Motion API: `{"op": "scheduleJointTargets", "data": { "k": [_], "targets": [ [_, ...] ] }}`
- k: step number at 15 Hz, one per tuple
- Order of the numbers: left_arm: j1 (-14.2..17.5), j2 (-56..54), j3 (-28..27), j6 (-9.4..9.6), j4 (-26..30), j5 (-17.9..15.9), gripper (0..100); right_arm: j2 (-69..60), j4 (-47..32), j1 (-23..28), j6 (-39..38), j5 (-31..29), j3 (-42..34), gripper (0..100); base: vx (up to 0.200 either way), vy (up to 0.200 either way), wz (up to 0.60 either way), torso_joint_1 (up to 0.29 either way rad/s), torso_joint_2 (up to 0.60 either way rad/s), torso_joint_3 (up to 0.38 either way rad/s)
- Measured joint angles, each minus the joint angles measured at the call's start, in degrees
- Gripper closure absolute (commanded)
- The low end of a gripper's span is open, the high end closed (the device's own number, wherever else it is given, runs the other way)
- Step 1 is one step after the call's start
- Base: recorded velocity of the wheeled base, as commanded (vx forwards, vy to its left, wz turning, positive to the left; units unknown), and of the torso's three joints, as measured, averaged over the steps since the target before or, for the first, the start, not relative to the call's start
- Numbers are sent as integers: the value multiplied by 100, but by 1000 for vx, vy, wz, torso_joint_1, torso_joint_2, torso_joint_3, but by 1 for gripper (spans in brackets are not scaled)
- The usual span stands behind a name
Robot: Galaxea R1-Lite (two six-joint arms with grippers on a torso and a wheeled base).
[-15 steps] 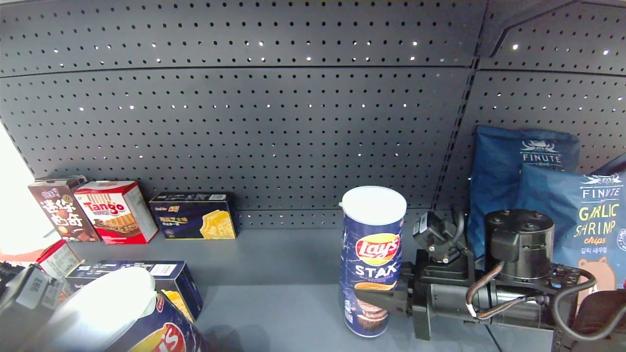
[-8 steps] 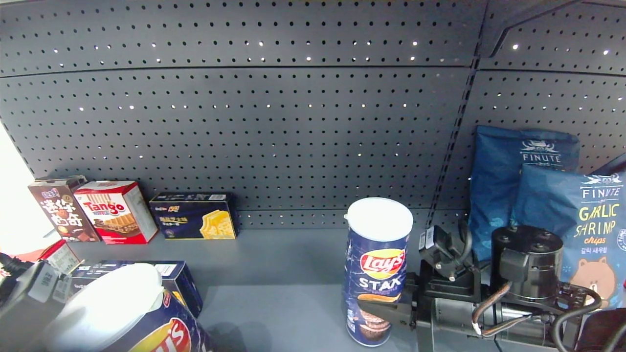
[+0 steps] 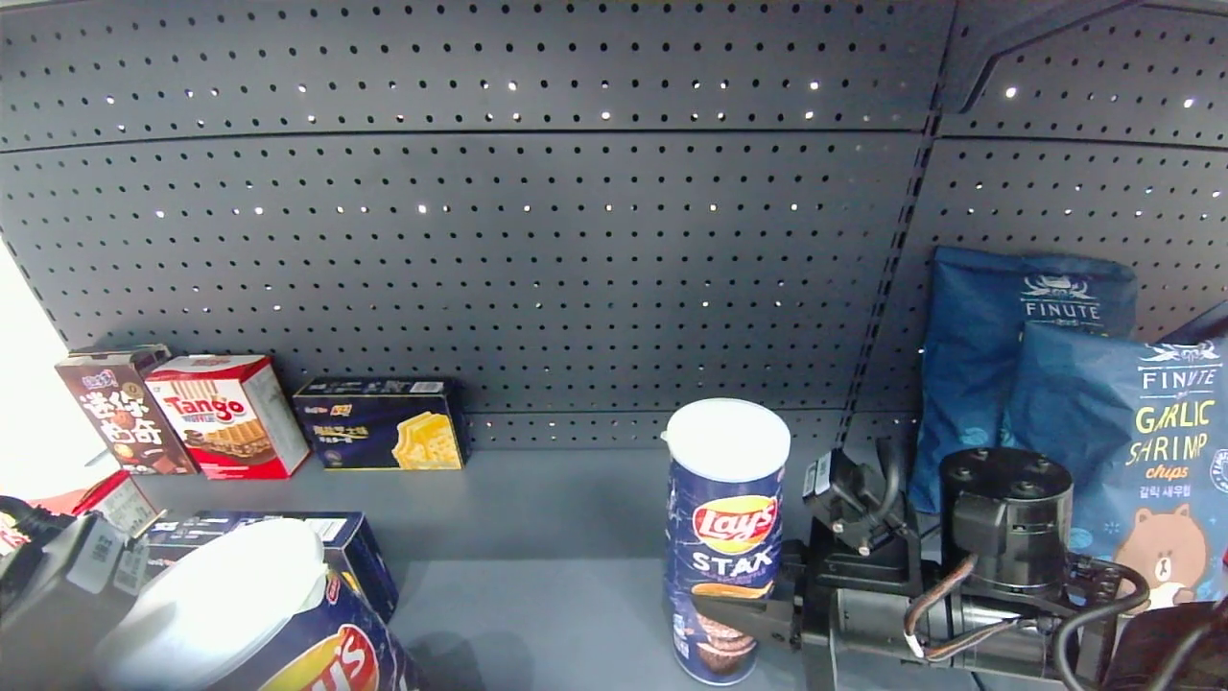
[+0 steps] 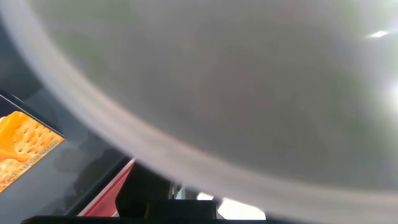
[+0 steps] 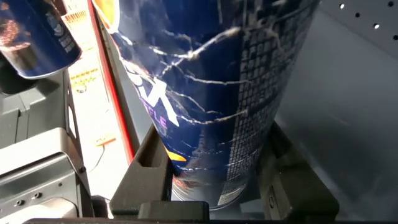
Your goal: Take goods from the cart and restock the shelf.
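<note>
At lower right, the right end effector (image 3: 727, 614) pinches the upright navy cardboard crisp tube with white lid (image 3: 726, 523), seemingly resting on the grey shelf (image 3: 537, 537).

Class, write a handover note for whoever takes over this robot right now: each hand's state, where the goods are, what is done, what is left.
Right hand: shut on the upright chips can, low at the front of the shelf, right of middle; contact with the shelf unclear.
Left hand: at the shelf's left front beside a tilted second can; grip cannot be judged.
Already on the shelf: boxes at the back left, blue bags on the right.
Left: release the chips can, then place the second can.
</note>
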State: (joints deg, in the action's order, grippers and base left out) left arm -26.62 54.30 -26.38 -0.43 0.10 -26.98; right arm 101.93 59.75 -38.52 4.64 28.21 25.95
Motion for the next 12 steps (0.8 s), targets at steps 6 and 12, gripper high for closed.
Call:
{"op": "scheduleJointTargets", "data": {
  "k": [6,12],
  "targets": [
    [0,-2,4,0,0,0,100,160,-7,-133,-2,-35,30,0,0,0,0,0,0,0],
    [0,-9,20,0,4,5,100,35,-2,-190,0,-401,-127,0,0,0,0,0,0,0]
  ]
}}
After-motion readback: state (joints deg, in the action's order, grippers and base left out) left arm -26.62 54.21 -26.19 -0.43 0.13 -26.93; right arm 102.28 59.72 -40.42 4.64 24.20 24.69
